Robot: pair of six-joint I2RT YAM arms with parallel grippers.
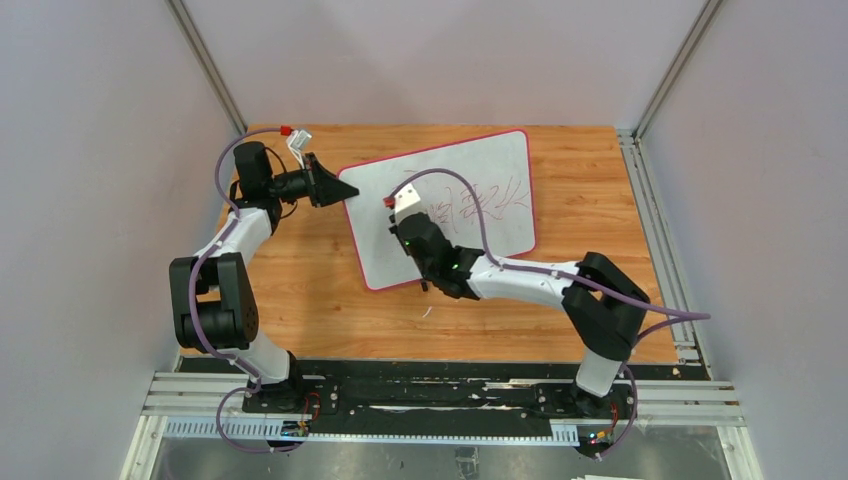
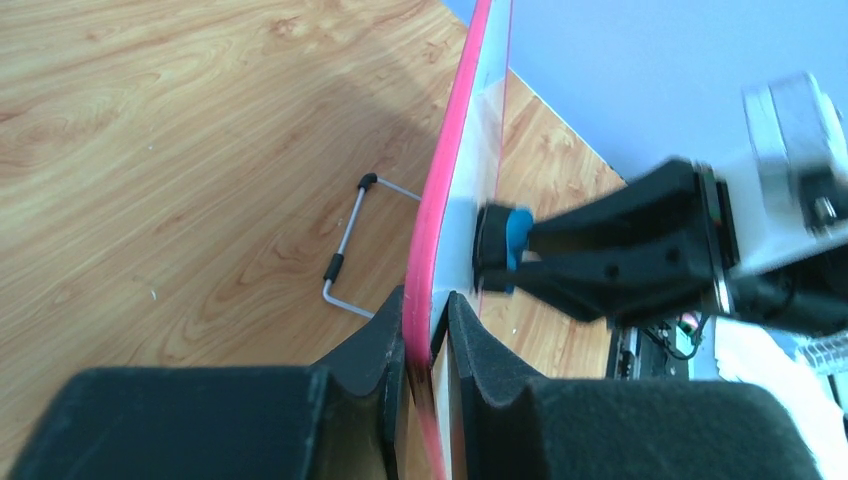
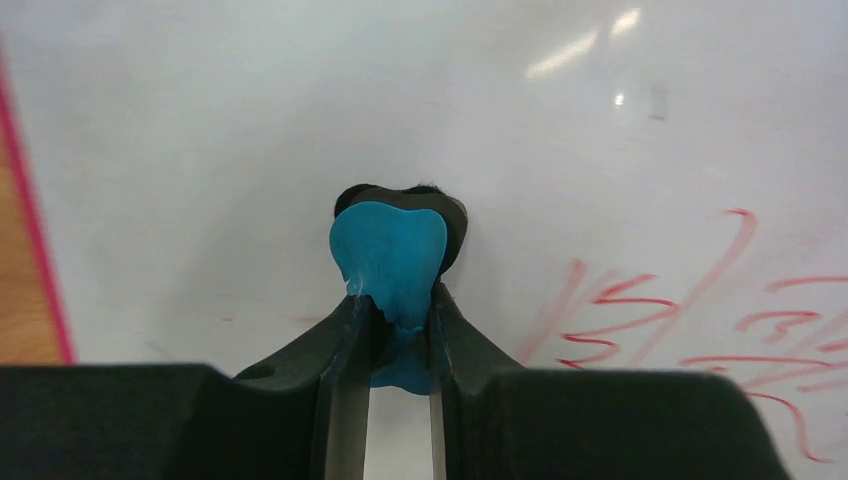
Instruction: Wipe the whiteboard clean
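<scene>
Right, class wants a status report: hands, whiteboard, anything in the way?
Left hand clamped on whiteboard rim. Right hand holds blue eraser against board. Red scribbles remain. Nothing blocking.

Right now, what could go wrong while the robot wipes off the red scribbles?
The left claw pinches only the whiteboard rim, so pushing might twist the board loose. The right claw grips the blue eraser by its narrow end, so it might slip out. The red scribbles sit off to one side, so a short wipe could miss them.
</scene>
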